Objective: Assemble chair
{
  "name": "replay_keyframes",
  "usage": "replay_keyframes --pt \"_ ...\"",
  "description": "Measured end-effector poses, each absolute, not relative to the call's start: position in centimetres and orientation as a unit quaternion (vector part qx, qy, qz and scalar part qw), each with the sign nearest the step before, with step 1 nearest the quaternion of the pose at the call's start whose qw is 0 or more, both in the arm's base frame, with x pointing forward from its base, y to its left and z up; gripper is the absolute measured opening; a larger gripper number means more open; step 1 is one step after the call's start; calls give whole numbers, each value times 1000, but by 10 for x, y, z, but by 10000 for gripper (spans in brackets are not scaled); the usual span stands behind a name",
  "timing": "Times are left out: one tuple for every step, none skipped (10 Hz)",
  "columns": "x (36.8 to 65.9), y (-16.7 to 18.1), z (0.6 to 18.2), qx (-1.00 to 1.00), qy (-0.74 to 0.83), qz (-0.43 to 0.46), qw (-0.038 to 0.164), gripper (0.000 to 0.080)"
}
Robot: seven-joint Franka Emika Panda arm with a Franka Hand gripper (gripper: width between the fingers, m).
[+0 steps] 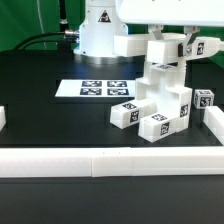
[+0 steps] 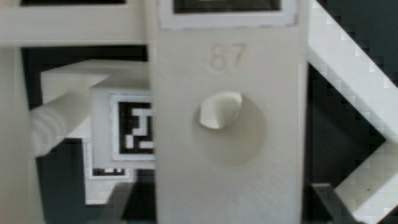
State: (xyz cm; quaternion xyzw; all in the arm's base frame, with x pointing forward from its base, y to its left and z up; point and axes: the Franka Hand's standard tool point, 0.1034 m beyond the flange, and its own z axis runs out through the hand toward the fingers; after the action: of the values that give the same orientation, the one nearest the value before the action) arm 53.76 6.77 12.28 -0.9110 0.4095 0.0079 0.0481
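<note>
The chair pieces [image 1: 160,108] stand clustered on the black table at the exterior view's right: chunky white blocks and slabs with black-and-white tags, stacked against each other. Above them my gripper [image 1: 182,45] hangs, shut on a level white slab [image 1: 165,62] that lies across the top of the cluster. In the wrist view this slab [image 2: 219,130] fills the middle, with an embossed number and a small round knob [image 2: 219,108]. My gripper [image 2: 221,208] has a dark finger [image 2: 128,205] on each side of it. Behind the slab show a tagged piece [image 2: 132,128] and white bars [image 2: 63,110].
The marker board [image 1: 100,88] lies flat in the middle of the table, in front of the arm's white base [image 1: 100,30]. A long low white border wall [image 1: 100,160] runs along the front and up the exterior view's right side [image 1: 213,125].
</note>
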Motion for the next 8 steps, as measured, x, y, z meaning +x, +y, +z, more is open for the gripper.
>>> replay_keyframes --pt "539 68 123 -911 410 7 48 284" --pt "539 68 123 -911 410 7 48 284" --pt "539 69 123 -911 409 7 48 284" --pt "540 71 123 -912 408 7 49 284" --pt "540 71 123 -912 408 7 49 284" --pt "541 71 124 -912 408 7 49 284" --pt "541 72 124 -912 407 8 49 284" --pt "541 71 123 -912 407 8 49 284"
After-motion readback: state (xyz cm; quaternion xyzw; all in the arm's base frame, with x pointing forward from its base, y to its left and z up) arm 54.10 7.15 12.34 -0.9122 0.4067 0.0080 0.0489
